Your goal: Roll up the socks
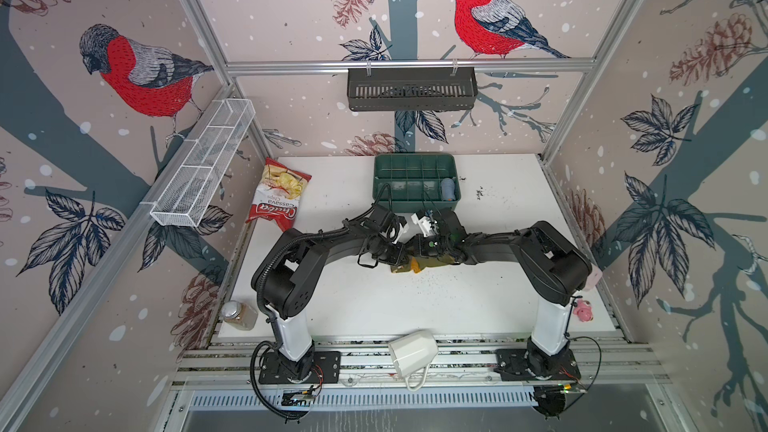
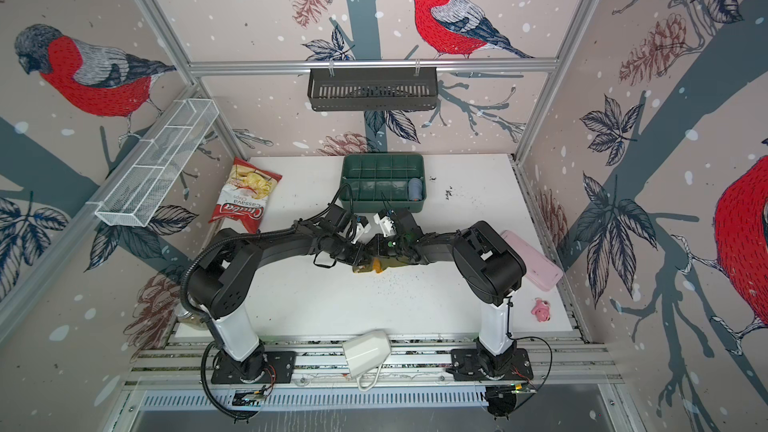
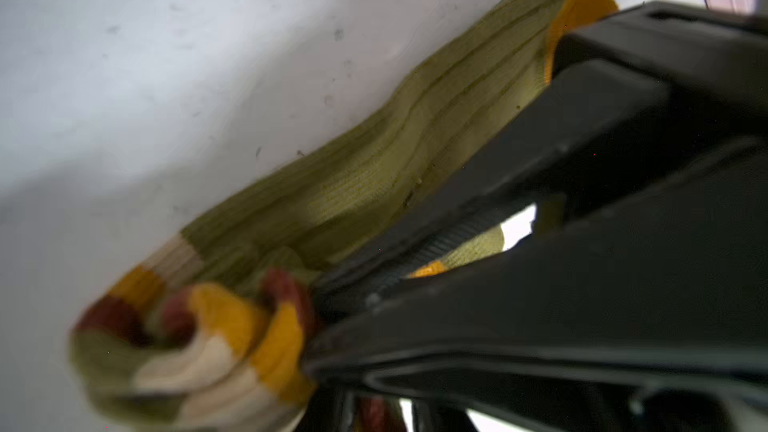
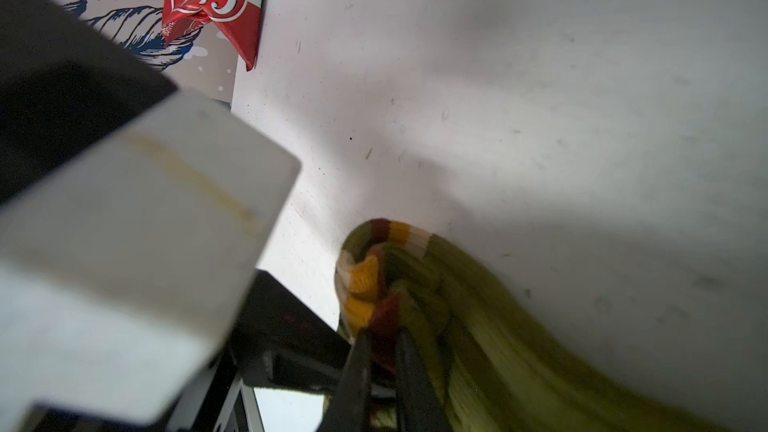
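1. Two black grippers meet at the centre of the white table (image 1: 374, 305), with the arms reaching in from 9 and 3 o'clock.
2. The olive-green socks (image 1: 401, 268) (image 2: 362, 270) lie with their cuff end bunched at the centre, mostly hidden under the wrists in both top views. Only some olive knit and a mustard-orange patch peek out.
3. The left gripper (image 3: 318, 322) has its jaws clenched narrow on the socks (image 3: 374, 160), with knit showing between them and the striped cuffs bunched at the tips.
4. The right gripper (image 4: 382, 334) pinches the brown cuff band of the socks (image 4: 478, 326).
5. At 12 o'clock stands a green divided tray (image 1: 415, 158) holding a small blue-grey sock roll (image 1: 448, 189).
6. A cassava chips bag (image 1: 276, 197) lies at 10 o'clock.
7. A white jug (image 1: 413, 351) lies tipped over at 6 o'clock.
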Controlling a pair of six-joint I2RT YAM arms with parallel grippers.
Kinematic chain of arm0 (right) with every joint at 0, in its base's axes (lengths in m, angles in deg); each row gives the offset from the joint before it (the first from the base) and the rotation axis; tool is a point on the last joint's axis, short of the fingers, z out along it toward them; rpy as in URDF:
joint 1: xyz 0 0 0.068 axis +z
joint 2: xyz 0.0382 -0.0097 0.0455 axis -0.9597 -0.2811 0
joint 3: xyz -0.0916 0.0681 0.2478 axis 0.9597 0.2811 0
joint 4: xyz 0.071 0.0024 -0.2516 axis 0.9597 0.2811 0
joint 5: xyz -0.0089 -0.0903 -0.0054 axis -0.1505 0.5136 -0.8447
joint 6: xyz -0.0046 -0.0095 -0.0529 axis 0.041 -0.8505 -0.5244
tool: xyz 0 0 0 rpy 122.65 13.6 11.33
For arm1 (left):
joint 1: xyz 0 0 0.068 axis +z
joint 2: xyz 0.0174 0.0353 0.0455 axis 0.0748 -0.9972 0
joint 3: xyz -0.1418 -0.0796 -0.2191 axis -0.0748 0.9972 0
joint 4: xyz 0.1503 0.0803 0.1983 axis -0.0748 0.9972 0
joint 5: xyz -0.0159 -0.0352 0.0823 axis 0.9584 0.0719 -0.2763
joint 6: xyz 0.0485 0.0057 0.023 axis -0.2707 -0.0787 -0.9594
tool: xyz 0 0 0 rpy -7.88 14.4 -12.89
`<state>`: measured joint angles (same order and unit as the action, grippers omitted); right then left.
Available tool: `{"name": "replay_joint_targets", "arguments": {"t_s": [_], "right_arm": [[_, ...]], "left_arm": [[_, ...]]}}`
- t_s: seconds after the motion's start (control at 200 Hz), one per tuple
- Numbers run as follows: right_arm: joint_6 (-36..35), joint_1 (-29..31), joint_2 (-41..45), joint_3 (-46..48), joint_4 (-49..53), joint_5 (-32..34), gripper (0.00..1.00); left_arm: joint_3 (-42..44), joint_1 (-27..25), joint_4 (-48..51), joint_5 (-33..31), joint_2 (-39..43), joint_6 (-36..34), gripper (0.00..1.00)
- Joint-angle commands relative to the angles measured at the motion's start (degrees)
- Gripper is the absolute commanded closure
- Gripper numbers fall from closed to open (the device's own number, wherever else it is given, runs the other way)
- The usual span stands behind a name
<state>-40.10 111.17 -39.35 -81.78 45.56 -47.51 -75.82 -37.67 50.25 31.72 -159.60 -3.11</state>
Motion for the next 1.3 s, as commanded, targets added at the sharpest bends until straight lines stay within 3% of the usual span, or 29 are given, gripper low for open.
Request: {"name": "replay_joint_targets", "arguments": {"t_s": [0.0, 0.48, 0.71, 0.871, 1.296], "right_arm": [[-2.3, 0.3, -0.7, -1.1, 4.4, 0.5, 0.85], [-5.0, 0.1, -4.3, -2.8, 10.1, 6.0, 0.87], [-5.1, -0.7, -4.2, -2.3, 10.1, 6.7, 0.88], [-4.9, -0.5, -4.1, -2.1, 9.5, 6.5, 0.88], [-4.7, -0.3, -3.3, -1.6, 9.2, 6.6, 0.89]], "left_arm": [[0.3, 0.2, 2.5, -1.1, -0.6, -0.7, 0.74], [0.3, 0.7, 2.8, 3.2, 2.5, -2.0, 0.71], [0.9, 3.1, 3.9, 5.7, 8.2, -2.3, 0.7], [3.6, 6.0, 4.4, 4.4, 11.4, -1.6, 0.64], [8.2, 8.2, -5.3, 9.9, 8.7, 2.7, 0.6]]}}
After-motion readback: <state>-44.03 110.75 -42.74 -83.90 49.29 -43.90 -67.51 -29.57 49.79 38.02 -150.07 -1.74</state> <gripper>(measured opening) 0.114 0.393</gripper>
